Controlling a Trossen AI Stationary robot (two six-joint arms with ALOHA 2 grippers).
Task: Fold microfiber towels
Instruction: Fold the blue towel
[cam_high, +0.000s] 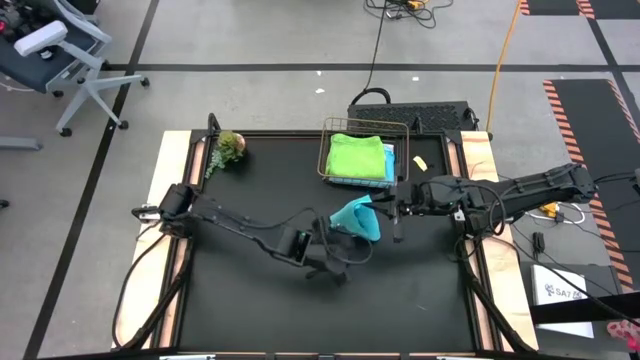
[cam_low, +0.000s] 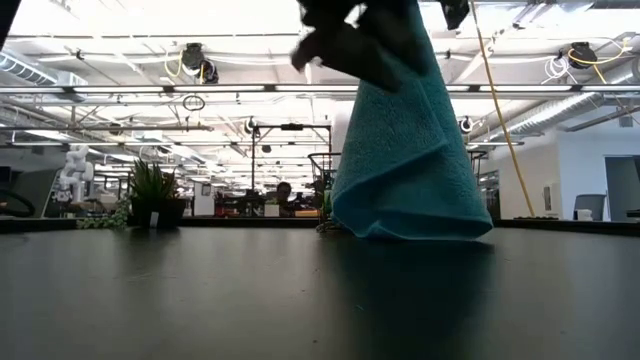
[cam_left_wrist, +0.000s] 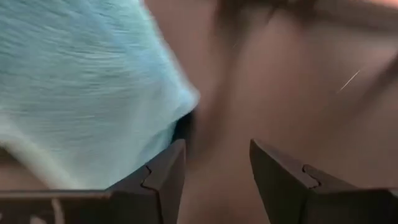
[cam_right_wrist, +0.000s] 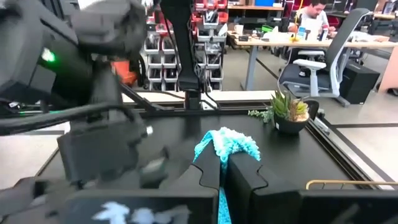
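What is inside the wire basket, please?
The basket holds a folded lime green towel on top, with a blue one showing under its edge. Anything deeper in the stack is covered.

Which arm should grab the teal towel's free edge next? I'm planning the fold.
Probably left. The right gripper is shut on the teal towel, holding it up, while the left gripper is open beside it.

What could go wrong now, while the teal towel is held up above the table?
1. The right gripper is shut on only a small bunch of the teal towel, so the cloth might slip out and fall in a heap.
2. The left gripper is open beside the hanging cloth with nothing between its fingers; closing now may miss the edge.
3. The towel's lower end already rests bunched on the table, so the fold may come out uneven.
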